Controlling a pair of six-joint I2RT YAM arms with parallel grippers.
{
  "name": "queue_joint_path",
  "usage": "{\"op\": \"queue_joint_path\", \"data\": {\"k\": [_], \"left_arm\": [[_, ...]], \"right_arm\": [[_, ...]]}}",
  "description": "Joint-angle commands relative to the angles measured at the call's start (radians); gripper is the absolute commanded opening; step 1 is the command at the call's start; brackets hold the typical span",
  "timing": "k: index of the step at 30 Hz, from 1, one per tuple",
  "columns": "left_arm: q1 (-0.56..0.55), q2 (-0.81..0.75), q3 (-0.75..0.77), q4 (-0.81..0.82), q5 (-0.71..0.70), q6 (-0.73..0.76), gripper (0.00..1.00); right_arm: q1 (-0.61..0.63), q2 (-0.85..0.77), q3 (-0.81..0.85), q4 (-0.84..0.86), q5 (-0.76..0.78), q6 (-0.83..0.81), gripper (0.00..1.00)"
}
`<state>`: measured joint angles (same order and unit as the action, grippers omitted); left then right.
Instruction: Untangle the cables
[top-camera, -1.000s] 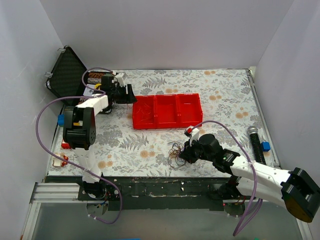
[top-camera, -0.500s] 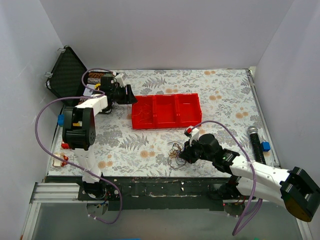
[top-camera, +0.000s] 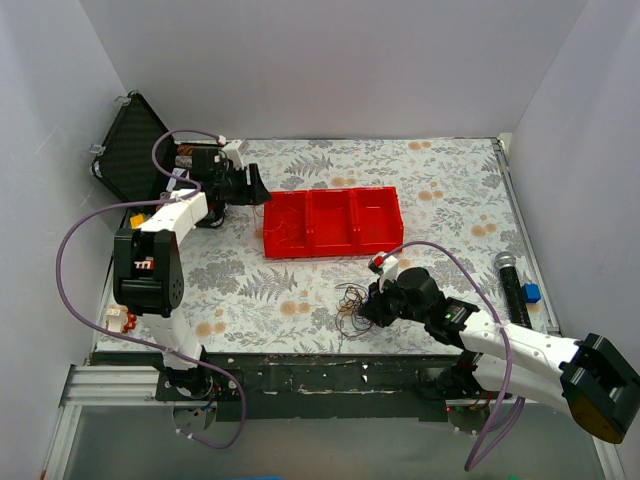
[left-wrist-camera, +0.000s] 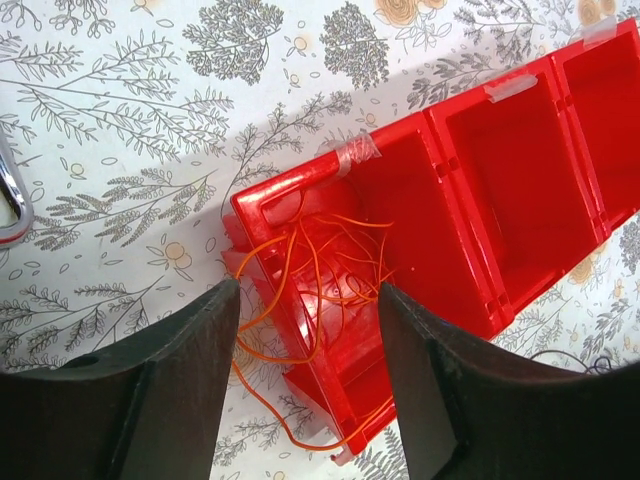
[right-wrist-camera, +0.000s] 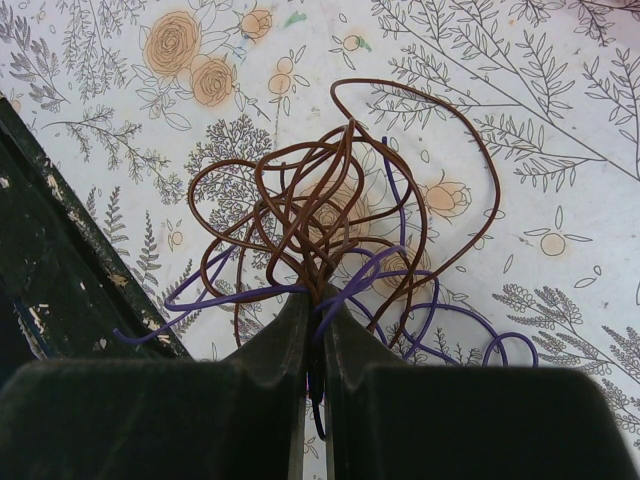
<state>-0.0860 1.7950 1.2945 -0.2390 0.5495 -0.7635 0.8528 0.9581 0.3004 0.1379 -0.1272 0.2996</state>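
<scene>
Since a second ago the left arm's (top-camera: 150, 262) elbow is swung outward; the right arm (top-camera: 520, 345) is unmoved. The left gripper's (left-wrist-camera: 305, 292) jaws are spread wide over orange cables (left-wrist-camera: 318, 262) spilling from the red tray's (left-wrist-camera: 470, 140) end compartment. Brown and purple cables (right-wrist-camera: 322, 215) on the desk (top-camera: 440, 185) are pinched in the right gripper's (right-wrist-camera: 314, 305) narrow jaws.

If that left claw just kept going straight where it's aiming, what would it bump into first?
Probably the orange wires, heaped in the end compartment of the red tray, right between the open left gripper's fingers. Depth is hard to judge.
</scene>
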Motion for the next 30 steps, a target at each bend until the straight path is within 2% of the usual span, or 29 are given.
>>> {"op": "queue_joint_path", "data": {"k": [1, 8, 12, 16, 21, 28, 30], "left_arm": [[0.008, -0.052, -0.024, -0.036, -0.006, 0.021, 0.56], [0.031, -0.049, -0.038, 0.004, -0.098, 0.058, 0.57], [0.065, -0.022, 0.002, 0.007, -0.057, 0.047, 0.59], [0.065, -0.023, -0.032, -0.003, 0.016, 0.072, 0.57], [0.065, -0.006, -0.054, -0.017, 0.122, 0.085, 0.45], [0.063, 0.023, -0.031, 0.02, 0.121, 0.069, 0.27], [0.065, 0.021, -0.032, 0.021, 0.116, 0.082, 0.26]], "right_arm": [[-0.003, -0.001, 0.016, 0.051, -0.006, -0.005, 0.02], [-0.001, -0.004, 0.016, 0.051, -0.008, -0.007, 0.02], [-0.003, -0.005, 0.014, 0.052, -0.012, -0.007, 0.02], [-0.003, -0.002, 0.016, 0.054, -0.011, -0.007, 0.02], [-0.003, -0.004, 0.011, 0.06, -0.012, -0.002, 0.02], [-0.001, -0.007, 0.013, 0.06, -0.014, -0.004, 0.02], [-0.003, -0.009, 0.011, 0.06, -0.014, -0.004, 0.02]]}}
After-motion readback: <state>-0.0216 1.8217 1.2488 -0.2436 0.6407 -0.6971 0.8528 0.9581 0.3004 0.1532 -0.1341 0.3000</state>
